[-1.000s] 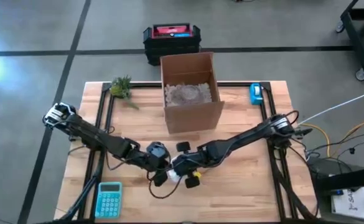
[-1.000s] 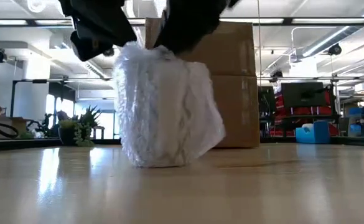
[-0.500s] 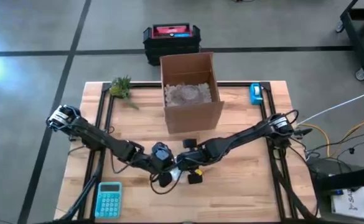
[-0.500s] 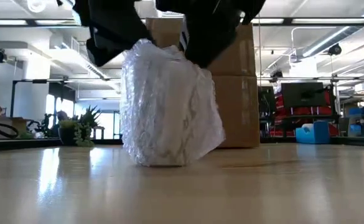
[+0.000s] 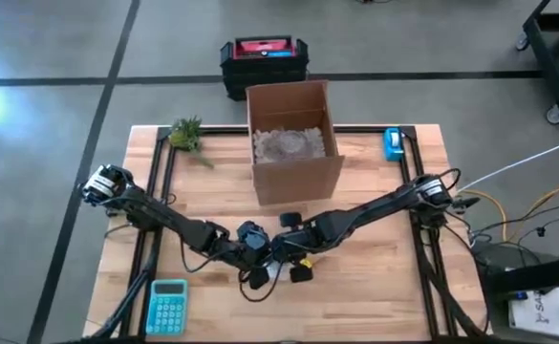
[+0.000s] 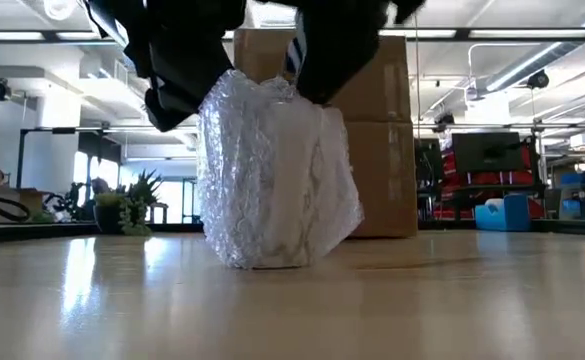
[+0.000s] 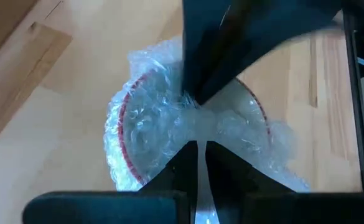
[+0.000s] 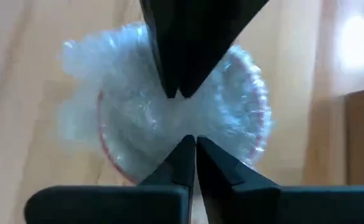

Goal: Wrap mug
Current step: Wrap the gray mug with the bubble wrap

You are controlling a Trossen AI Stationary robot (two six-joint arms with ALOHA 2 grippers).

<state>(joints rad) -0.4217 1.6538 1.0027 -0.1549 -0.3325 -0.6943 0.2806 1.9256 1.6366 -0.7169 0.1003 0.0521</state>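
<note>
While the red-rimmed mug swathed in clear bubble wrap (image 6: pixel 275 180) stood on the wooden desk (image 6: pixel 292 300), both grippers, left (image 7: pixel 197 149) and right (image 8: pixel 190 142), had fingers pinched shut on the gathered wrap above its mouth; the film looked soft and slippery, the mug probably rigid and breakable, best gripped by the bunched wrap.

Mug (image 6: pixel 272 180): I see it upright on the desk, fully covered in clear bubble wrap (image 8: pixel 169 118); a red rim shows through the plastic.
Wrap: I see it bunched over the mug's mouth, flaring loosely near the base on one side.
Place: I put it near the desk's front edge, about midway between the sides.
</note>
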